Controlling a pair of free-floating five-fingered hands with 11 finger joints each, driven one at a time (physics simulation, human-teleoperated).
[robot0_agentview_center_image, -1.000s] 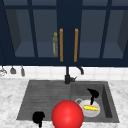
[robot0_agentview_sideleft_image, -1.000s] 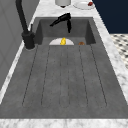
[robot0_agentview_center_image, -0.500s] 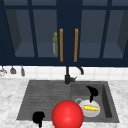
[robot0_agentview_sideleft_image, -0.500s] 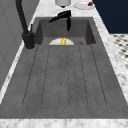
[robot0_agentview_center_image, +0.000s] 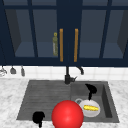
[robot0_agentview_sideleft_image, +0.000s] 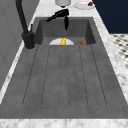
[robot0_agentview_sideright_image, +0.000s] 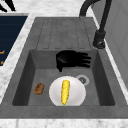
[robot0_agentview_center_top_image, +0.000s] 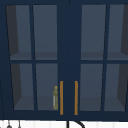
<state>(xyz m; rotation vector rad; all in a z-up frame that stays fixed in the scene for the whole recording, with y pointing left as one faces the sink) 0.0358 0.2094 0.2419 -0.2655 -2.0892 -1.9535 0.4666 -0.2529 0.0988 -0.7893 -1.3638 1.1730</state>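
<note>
the right hand (robot0_agentview_center_image: 90, 89) is seen hovering over the sink basin (robot0_agentview_sideright_image: 100, 82), its fingers spread and held straight, nothing being gripped; in the right side view (robot0_agentview_sideright_image: 71, 59) the palm is turned flat with the fingers stretched toward the faucet side, and in the left side view (robot0_agentview_sideleft_image: 62, 14) the fingers are pointed left toward the faucet side. just below and in front of this hand a white plate (robot0_agentview_sideright_image: 76, 97) is set on the basin floor, and a yellow corn cob (robot0_agentview_sideright_image: 65, 91) is laid along the middle of it; the hand is held above them, apart from both. beside the plate, toward the hand's fingertip side, the round drain (robot0_agentview_sideright_image: 82, 79) is found, and on the opposite side of the plate a small brown item (robot0_agentview_sideright_image: 39, 88) is placed on the basin floor. the black faucet (robot0_agentview_sideright_image: 100, 35) is mounted beyond the fingertips, at the back edge of the sink. the left hand (robot0_agentview_center_image: 38, 117) is held in the air well apart from the right one, at the near edge of the ribbed draining board (robot0_agentview_sideleft_image: 65, 77); whether its fingers are curled cannot be told. next to it a large red ball (robot0_agentview_center_image: 67, 114) is seen in the front view. above both hands a dark blue wall cabinet (robot0_agentview_center_top_image: 68, 37) with glass doors and orange handles (robot0_agentview_center_top_image: 61, 97) is hung, a greenish bottle (robot0_agentview_center_top_image: 55, 98) being kept inside it.
</note>
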